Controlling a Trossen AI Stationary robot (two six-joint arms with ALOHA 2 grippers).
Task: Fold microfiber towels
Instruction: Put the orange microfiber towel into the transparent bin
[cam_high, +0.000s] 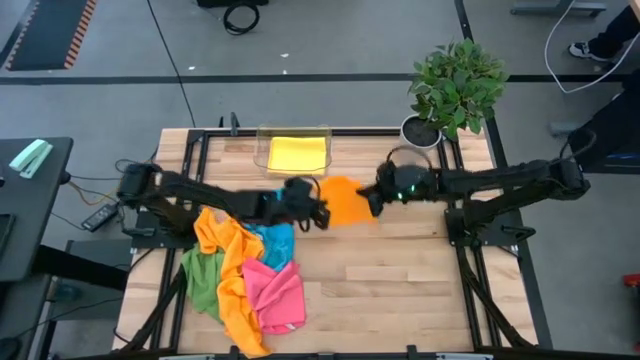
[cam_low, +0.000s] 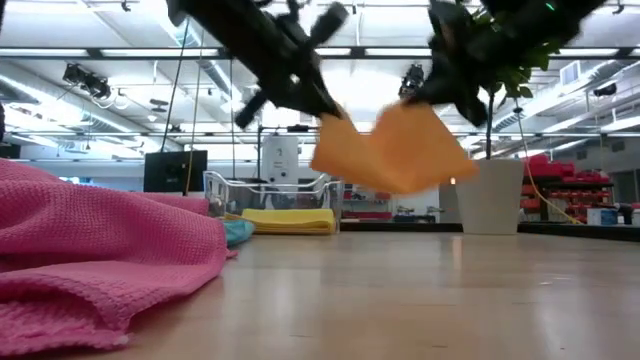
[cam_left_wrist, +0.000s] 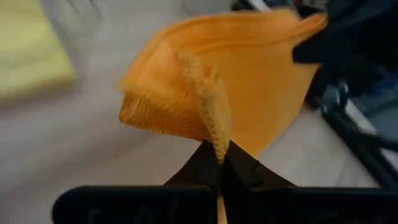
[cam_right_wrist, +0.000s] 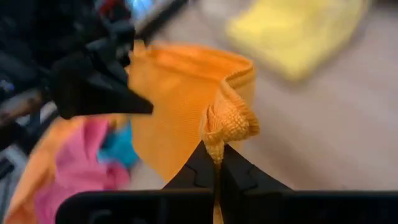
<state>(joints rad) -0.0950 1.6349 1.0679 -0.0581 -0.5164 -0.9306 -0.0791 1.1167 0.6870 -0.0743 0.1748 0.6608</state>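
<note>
Heaped cloths (cam_high: 245, 275) at the worktop's (cam_high: 400, 290) left front overlap, so their count stays unclear. Left claw (cam_high: 318, 212) pinches one edge of the orange towel (cam_high: 347, 200), right claw (cam_high: 372, 200) pinches the opposite edge; it hangs folded and sagging, clear of the wood. Behind, a yellow towel (cam_high: 297, 153) lies folded in the clear tray (cam_high: 262, 160).

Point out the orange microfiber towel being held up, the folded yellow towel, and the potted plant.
Orange microfiber towel (cam_high: 347, 201): high view, middle of the cloth.
Folded yellow microfiber towel (cam_high: 297, 153): high view, centre of its top face.
Green leafy potted plant (cam_high: 458, 82): high view, its foliage.
</note>
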